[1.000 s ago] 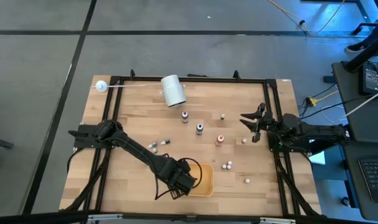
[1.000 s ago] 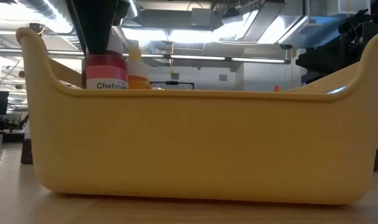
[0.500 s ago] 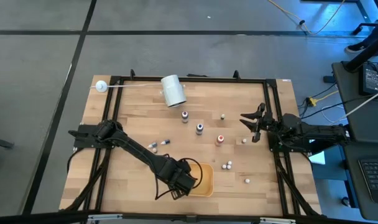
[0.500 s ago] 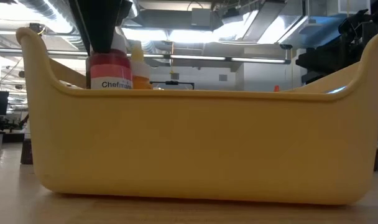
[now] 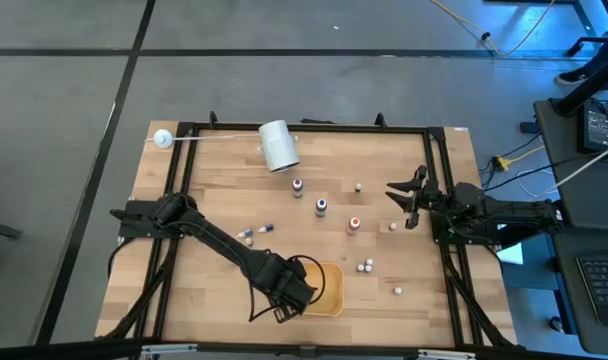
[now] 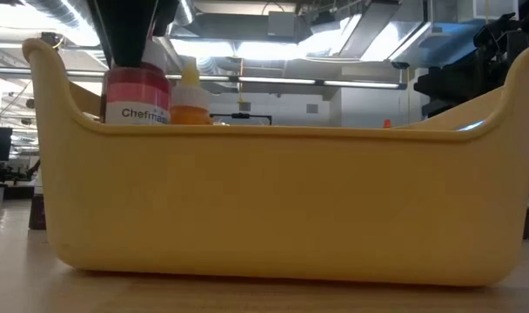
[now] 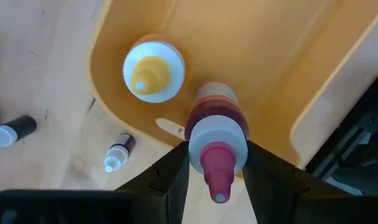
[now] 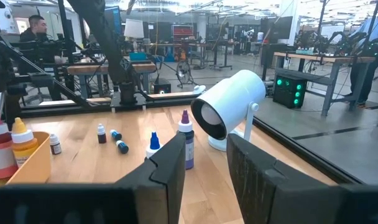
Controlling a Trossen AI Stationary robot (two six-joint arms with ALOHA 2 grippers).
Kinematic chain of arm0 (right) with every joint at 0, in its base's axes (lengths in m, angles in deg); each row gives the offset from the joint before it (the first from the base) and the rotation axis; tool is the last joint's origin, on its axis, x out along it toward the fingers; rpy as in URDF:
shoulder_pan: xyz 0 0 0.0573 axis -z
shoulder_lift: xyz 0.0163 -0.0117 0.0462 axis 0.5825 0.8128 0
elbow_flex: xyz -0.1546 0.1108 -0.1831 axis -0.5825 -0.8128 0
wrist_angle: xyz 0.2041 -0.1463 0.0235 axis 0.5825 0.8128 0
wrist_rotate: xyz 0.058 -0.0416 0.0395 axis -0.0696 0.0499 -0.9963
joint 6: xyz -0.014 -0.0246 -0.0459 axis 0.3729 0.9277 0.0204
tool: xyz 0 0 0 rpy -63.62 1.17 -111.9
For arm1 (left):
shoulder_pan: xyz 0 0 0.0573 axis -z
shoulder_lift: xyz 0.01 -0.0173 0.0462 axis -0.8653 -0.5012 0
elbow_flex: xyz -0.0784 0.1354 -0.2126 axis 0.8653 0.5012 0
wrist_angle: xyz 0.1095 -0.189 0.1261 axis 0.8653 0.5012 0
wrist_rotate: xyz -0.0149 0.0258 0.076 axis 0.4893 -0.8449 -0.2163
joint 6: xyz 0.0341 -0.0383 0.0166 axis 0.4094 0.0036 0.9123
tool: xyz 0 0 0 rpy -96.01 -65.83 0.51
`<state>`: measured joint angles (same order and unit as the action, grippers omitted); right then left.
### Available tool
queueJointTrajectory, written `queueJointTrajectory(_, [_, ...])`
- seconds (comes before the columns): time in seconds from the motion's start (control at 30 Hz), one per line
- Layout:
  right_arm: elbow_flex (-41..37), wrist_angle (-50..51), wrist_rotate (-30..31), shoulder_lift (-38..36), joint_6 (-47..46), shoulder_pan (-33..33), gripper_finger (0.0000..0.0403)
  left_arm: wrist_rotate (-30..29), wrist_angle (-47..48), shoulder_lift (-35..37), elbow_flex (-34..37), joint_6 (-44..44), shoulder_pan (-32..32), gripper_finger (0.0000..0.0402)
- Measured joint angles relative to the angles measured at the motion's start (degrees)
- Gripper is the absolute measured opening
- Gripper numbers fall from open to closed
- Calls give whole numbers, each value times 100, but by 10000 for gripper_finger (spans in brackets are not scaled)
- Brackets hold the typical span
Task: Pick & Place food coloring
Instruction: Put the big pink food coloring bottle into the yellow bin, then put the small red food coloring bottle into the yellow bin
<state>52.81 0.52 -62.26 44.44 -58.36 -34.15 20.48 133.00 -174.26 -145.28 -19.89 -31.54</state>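
Note:
My left gripper [image 7: 216, 152] hangs over the left end of the yellow bin [image 5: 329, 300] and is shut on a red food coloring bottle [image 6: 136, 91]. An orange bottle [image 7: 153, 70] stands upright in the bin beside it. Several more tiny bottles are spread over the table: a purple-capped one [image 5: 297, 186], a dark one [image 5: 321, 207], a red one [image 5: 354, 225], and two lying flat [image 5: 254, 233]. My right gripper [image 5: 408, 200] waits open near the table's right edge, touching nothing. My left gripper pinches the red bottle between its two fingers at the white cap [image 7: 217, 138] below the pink nozzle. The fingers [image 7: 176, 168] come from above, pointing down. The bottle is upright with its lower part inside the bin; the bin's wall hides whether its base rests on the floor.
A big white lamp stands near the far edge, with a small white ball on a thin rod [image 5: 162, 139] at the far left corner. Small white caps or bottles [image 5: 365, 266] lie right of the bin. A black frame [image 5: 439, 180] borders the table.
In the low view the held red bottle has shifted a little sideways, away from the orange bottle and toward the bin's end. The right arm has kept still.

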Motion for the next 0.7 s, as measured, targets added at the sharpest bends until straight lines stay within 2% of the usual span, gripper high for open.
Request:
queueJointTrajectory(0.3, [1, 0, 2, 0, -1, 0, 120, -283, -1, 2, 0, -15, 0, 158])
queueJointTrajectory(0.43, [0, 0, 0, 0, -1, 0, 120, -84, 0, 2, 0, -5, 0, 164])
queueJointTrajectory(0.63, [0, 0, 0, 0, -2, 0, 120, 511, 31, 7, 0, 142, 0, 162])
queueJointTrajectory(0.7, [0, 0, 0, 0, -4, 0, 120, 521, 51, 61, 0, 153, 2, 160])
